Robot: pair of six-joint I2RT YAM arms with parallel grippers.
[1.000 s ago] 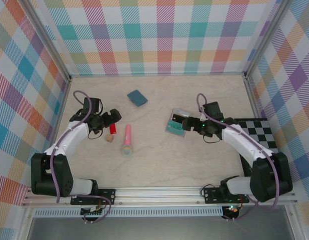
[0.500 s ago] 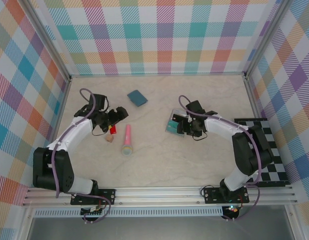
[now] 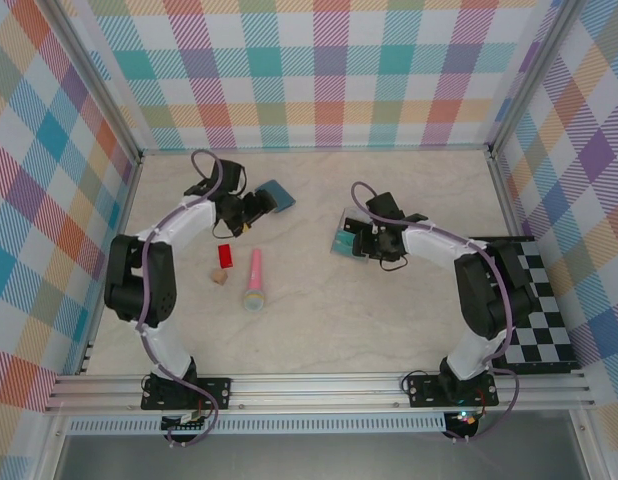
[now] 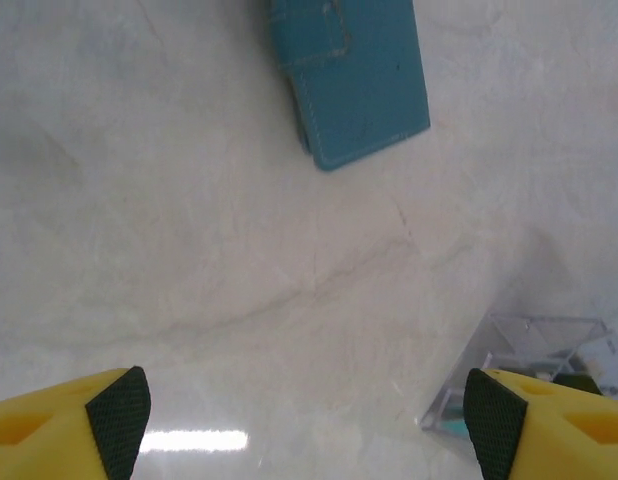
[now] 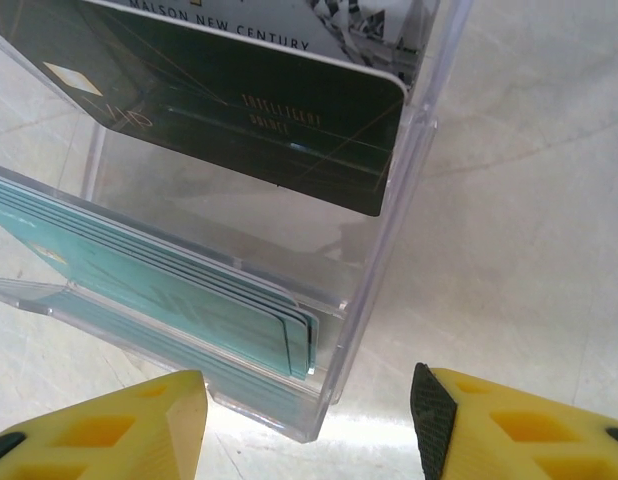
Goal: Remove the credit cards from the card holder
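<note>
The card holder (image 5: pixel 389 200) is a clear stepped plastic stand lying on the table, also seen from above (image 3: pixel 347 240) and at the edge of the left wrist view (image 4: pixel 534 345). Its credit cards are a stack of teal cards (image 5: pixel 169 290) in the lower step and a black card (image 5: pixel 239 110) above. My right gripper (image 5: pixel 304 425) is open, its yellow fingers (image 5: pixel 499 420) either side of the holder's near corner without touching it; from above it (image 3: pixel 362 241) sits at the holder's right edge. My left gripper (image 4: pixel 304 430) is open over bare table, just short of a blue folding wallet (image 4: pixel 359 80).
The blue wallet (image 3: pixel 277 194) lies closed at the back centre-left, beside the left gripper (image 3: pixel 259 204). A red block (image 3: pixel 225 256), a small tan piece (image 3: pixel 220 279) and a pink stick (image 3: pixel 255 275) lie left of centre. A checkered board (image 3: pixel 524 290) lies at the right edge. Plaid walls surround the table.
The left arm swung away from the red block toward the blue wallet, its jaws narrowing a little. The right gripper moved left onto the clear holder's edge and narrowed its jaws.
</note>
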